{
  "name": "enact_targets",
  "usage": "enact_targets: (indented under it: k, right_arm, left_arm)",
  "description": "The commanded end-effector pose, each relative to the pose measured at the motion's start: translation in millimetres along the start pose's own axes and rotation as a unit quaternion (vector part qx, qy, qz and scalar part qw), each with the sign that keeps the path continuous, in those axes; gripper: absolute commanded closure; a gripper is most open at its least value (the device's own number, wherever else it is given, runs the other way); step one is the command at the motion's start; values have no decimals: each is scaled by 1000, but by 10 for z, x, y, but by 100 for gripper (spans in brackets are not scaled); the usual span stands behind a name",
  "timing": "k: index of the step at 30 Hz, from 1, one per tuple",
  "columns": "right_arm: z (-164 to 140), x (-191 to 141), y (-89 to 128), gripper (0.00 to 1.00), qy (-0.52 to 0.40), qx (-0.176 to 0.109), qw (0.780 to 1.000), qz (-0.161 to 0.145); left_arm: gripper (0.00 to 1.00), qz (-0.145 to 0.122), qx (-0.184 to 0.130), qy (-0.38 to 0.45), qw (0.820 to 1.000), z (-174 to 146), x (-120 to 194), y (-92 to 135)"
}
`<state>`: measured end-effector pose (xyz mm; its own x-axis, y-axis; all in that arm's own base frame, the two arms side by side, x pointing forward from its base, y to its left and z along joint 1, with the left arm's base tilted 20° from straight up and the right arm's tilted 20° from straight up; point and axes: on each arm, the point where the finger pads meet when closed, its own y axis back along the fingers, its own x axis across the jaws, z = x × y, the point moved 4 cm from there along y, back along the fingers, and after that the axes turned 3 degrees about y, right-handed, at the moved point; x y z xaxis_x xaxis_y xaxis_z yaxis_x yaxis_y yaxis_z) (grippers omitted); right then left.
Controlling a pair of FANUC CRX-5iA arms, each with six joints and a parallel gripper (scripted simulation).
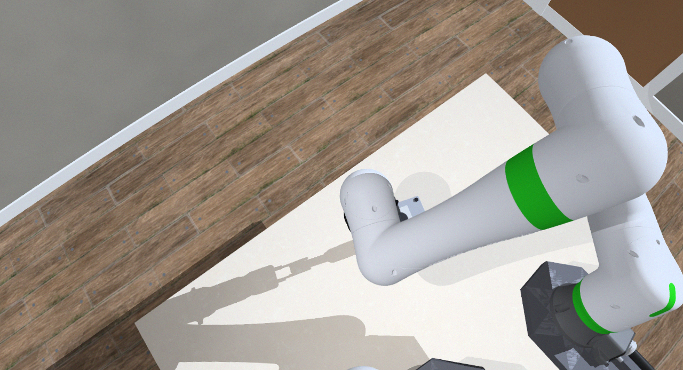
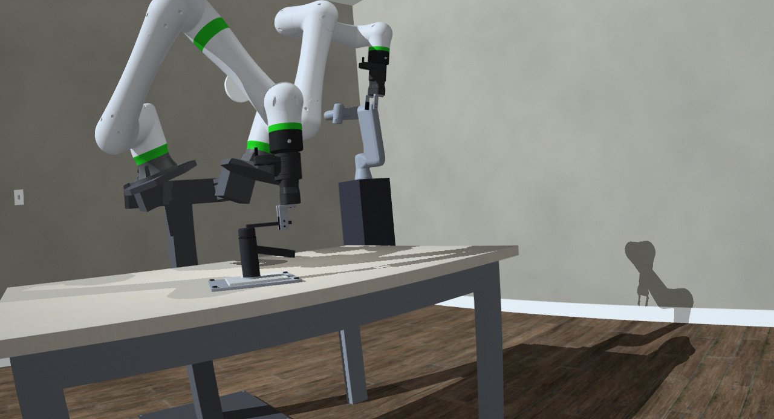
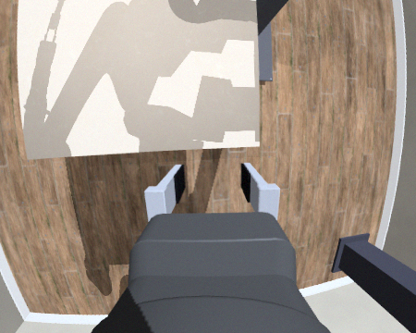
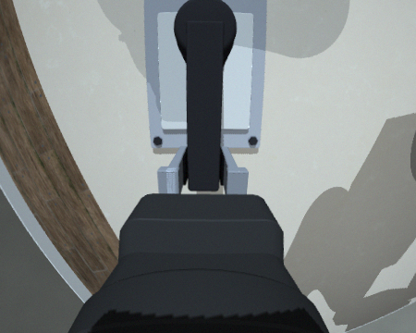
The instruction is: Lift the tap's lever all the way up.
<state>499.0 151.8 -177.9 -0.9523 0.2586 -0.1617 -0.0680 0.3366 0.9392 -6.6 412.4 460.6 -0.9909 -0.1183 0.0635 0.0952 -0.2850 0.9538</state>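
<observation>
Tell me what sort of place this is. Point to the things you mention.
Probably a robot lab or test room: twin white arms on a dark stand, a tap [image 2: 249,257] on a plate fixed to a table [image 2: 135,308], and another, grey arm [image 2: 370,138] behind.

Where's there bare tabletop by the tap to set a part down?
Tabletop: bare patches flank the tap's base plate on both long sides. Crowded: off its near short edge in the right wrist view, under lever and right gripper.

The open claw [image 3: 213,182] hangs over wooden floor [image 3: 305,185] near the table [image 3: 88,134].
</observation>
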Motion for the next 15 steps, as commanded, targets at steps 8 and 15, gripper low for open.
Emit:
enact_targets:
  k: [8, 15]
  right_arm:
    - [4, -5, 21, 100, 0, -1, 1000, -1]
    - [-9, -4, 87, 100, 0, -1, 1000, -1]
  left_arm:
    - [0, 0, -1, 0, 1000, 2, -1, 9]
    - [0, 0, -1, 0, 1000, 2, -1, 9]
